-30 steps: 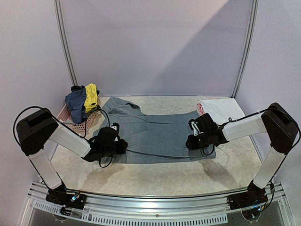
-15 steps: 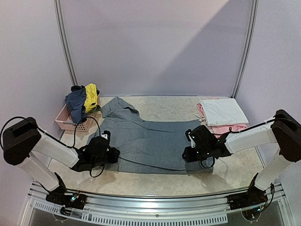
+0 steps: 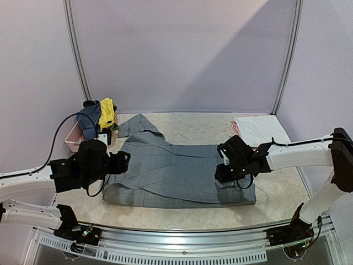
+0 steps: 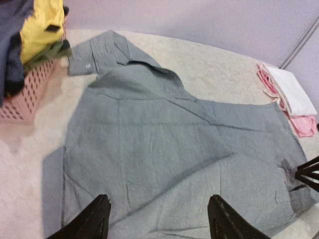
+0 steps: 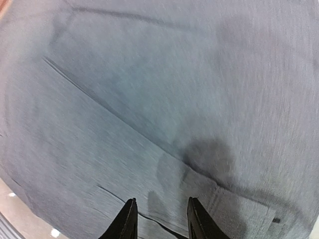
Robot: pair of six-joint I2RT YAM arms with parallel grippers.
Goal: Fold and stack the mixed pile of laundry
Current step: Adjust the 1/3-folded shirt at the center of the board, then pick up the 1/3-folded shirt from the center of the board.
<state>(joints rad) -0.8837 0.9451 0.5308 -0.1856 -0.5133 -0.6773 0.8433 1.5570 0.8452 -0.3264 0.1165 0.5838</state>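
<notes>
White and pink folded cloths [image 3: 258, 130] are stacked. The grey cloth garment [image 3: 176, 171] look half-folded. Navy and yellow garments [image 3: 105, 113] sit unfolded in the pink plastic lattice basket [image 3: 73, 139]. The left end effector [image 4: 158, 201] and right end effector [image 5: 162, 200] are both released.

walls [image 3: 182, 49]: pale lilac, plain | poles [image 3: 78, 55]: two, grey, upright | table [image 3: 187, 124]: beige marbled top — metal rail [image 3: 176, 249] along near edge

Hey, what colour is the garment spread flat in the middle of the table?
Plain grey; the garment shows best in the left wrist view.
</notes>
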